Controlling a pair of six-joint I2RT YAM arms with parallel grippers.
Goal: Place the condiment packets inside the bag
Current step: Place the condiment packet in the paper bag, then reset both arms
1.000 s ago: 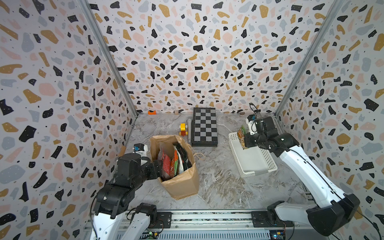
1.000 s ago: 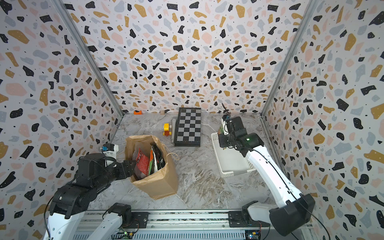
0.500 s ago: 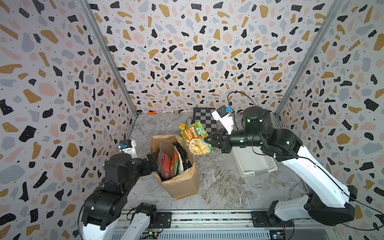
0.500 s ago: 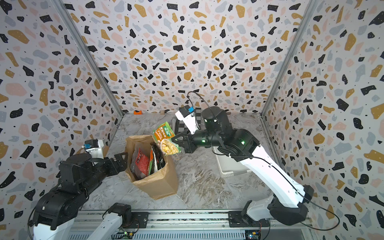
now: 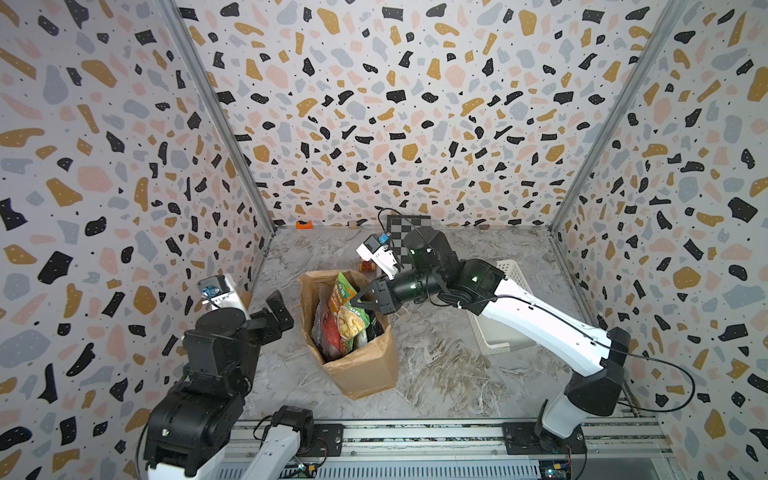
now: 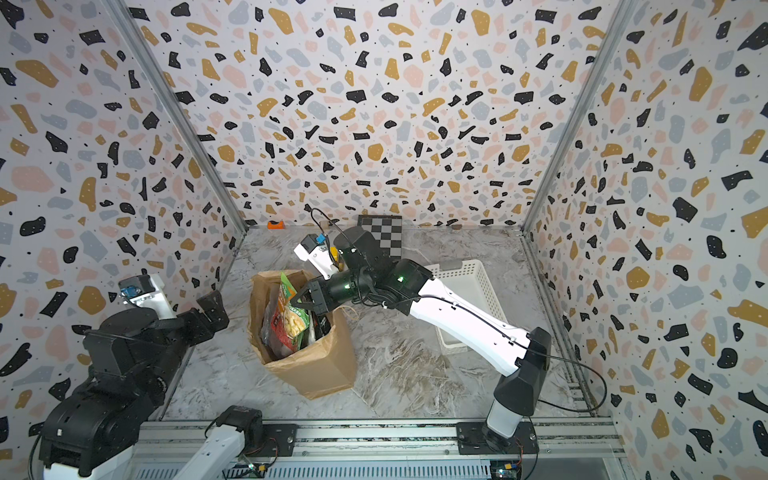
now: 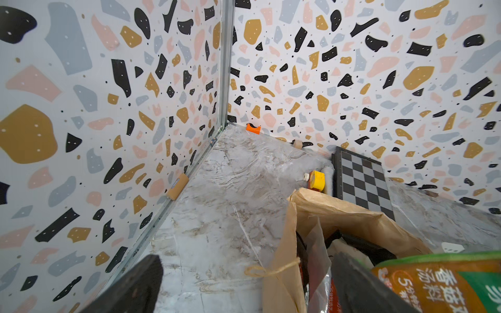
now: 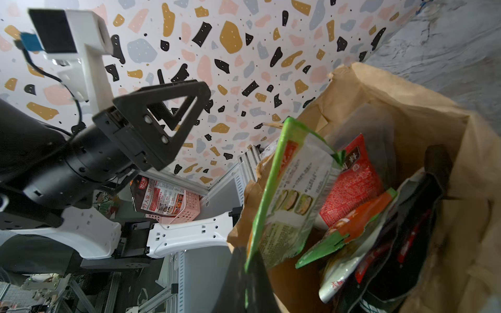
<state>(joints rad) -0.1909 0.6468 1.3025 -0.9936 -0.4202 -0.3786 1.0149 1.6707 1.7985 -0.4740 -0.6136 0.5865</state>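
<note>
Checkered chessboard (image 6: 384, 235) against back wall on marble tabletop (image 6: 407, 365). White perforated basket (image 6: 478, 282) right of chessboard, nearer front. Small orange block (image 6: 275, 225) well left of chessboard, at wall. Small yellow object (image 7: 317, 179) just beside chessboard's left edge.

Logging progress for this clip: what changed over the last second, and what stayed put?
The right gripper carried the green packet from over the white basket across to the bag; the packet now hangs partly inside its mouth, still gripped. The left gripper drew back from the bag's rim and opened wider. Bag, basket and chessboard stayed put.
</note>
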